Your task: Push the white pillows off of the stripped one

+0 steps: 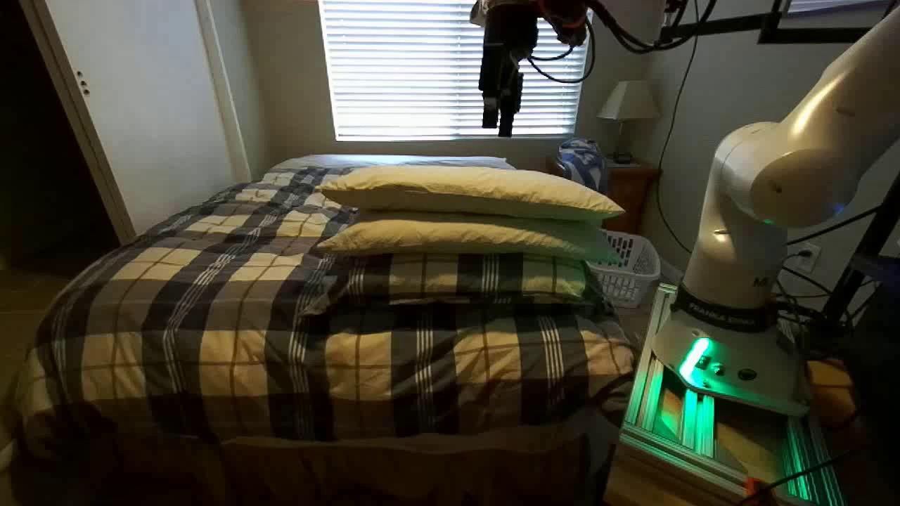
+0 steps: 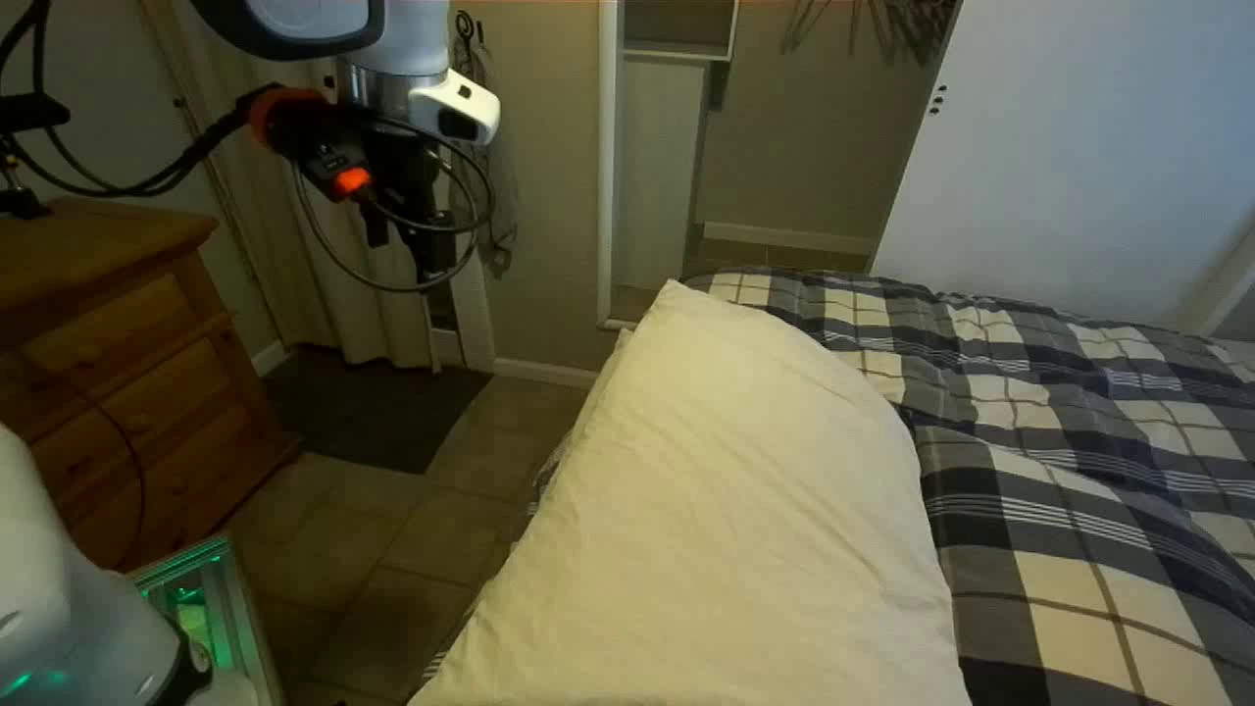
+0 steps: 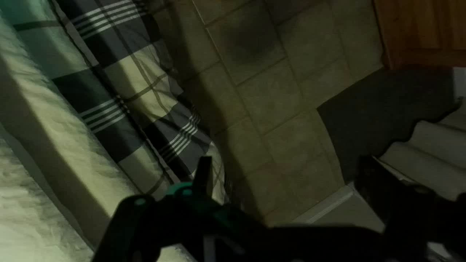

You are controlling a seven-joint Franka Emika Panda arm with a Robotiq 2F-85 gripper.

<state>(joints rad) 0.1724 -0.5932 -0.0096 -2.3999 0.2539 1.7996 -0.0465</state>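
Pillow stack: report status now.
Fingers open, empty, touching nothing. Two white pillows stacked on the plaid pillow. No obstruction seen.

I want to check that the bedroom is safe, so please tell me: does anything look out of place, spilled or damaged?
I see nothing spilled or damaged. The only slightly odd thing: two cream pillows are stacked on the plaid pillow, near the edge of the bed beside the laundry basket, rather than laid side by side.
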